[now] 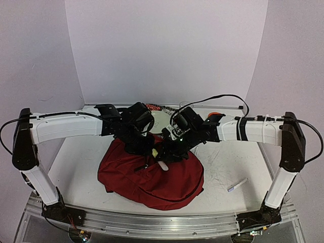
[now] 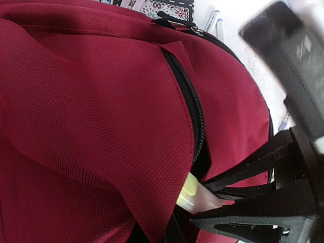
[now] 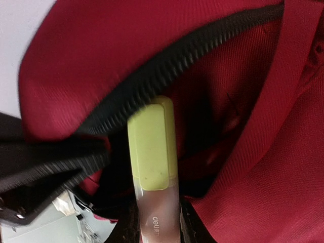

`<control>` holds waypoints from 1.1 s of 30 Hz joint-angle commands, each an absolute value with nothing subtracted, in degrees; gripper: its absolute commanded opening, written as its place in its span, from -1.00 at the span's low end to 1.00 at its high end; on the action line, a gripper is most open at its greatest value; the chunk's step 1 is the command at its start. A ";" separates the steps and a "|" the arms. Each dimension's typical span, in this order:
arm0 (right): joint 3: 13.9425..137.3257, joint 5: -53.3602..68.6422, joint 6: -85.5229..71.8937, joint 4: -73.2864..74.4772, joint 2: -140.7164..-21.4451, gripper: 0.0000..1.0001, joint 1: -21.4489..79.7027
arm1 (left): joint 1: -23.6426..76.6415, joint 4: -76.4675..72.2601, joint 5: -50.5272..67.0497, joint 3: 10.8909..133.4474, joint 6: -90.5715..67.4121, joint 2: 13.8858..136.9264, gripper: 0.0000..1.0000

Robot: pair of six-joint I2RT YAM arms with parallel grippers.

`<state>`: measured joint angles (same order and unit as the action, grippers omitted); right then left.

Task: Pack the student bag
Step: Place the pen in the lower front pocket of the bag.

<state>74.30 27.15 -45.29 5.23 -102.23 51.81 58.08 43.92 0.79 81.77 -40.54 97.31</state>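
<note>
Right wrist view: right gripper point(image 3: 154, 225) grasps highlighter point(image 3: 152, 152), cap-first at student bag point(image 3: 101, 45) mouth; left gripper point(image 3: 86, 162) clenched on zipper lip point(image 3: 167, 71). Pen point(image 1: 237, 185) at right not yet packed.

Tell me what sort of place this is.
Most likely a robot test bench in a lab: two robot arms bolted to a metal rail, and a white table walled by plain backdrop panels, with a red backpack on it.
</note>
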 commanded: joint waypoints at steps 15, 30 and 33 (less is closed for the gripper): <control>80.01 16.54 -64.93 -18.90 -111.12 -1.00 54.20 | 58.27 39.61 2.35 81.31 -44.08 90.41 -1.00; 77.05 14.47 -56.35 -15.74 -105.99 0.14 55.75 | 57.02 39.46 -3.10 76.50 -43.92 86.17 -1.00; 77.32 13.11 -52.99 -10.91 -103.28 0.15 55.81 | 56.26 39.57 -3.34 74.58 -43.86 85.28 -1.00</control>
<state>77.15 14.42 -59.07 -14.82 -110.27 54.73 57.43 43.48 -1.76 75.90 -43.99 89.05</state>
